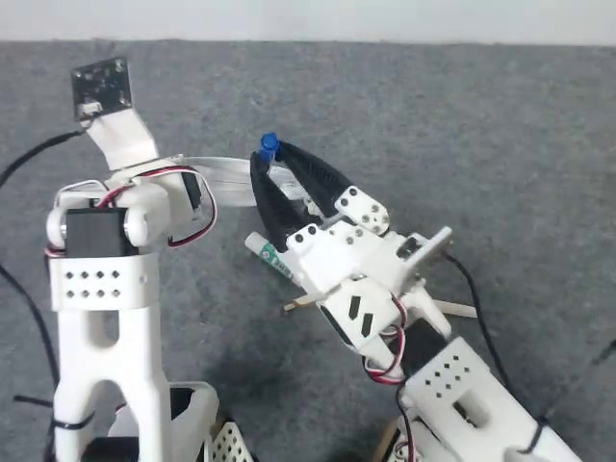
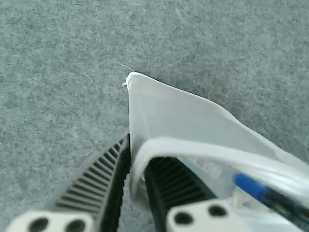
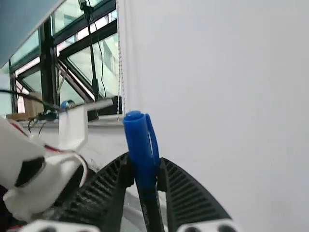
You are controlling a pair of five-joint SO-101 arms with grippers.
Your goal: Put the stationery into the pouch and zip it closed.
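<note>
Upper centre of the high view, the left pincer (image 2: 136,157) clamps the translucent pouch (image 2: 183,116) by its rim. The right pincer (image 3: 142,166) grips a blue pen (image 3: 140,140), cap up, at the pouch's open mouth; the pouch's contents are unclear.

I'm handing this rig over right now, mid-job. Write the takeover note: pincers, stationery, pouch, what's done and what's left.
Left pincer: shut on the rim of the translucent pouch.
Right pincer: shut on the blue pen, cap up, at the pouch's open mouth.
On the table by the right arm: a white marker and a thin wooden stick, possibly a pencil.
Done: pouch gripped, pen picked up.
Left: put the pen in, then probably the marker and stick, then zip the pouch. I cannot tell how far the zip is open.
</note>
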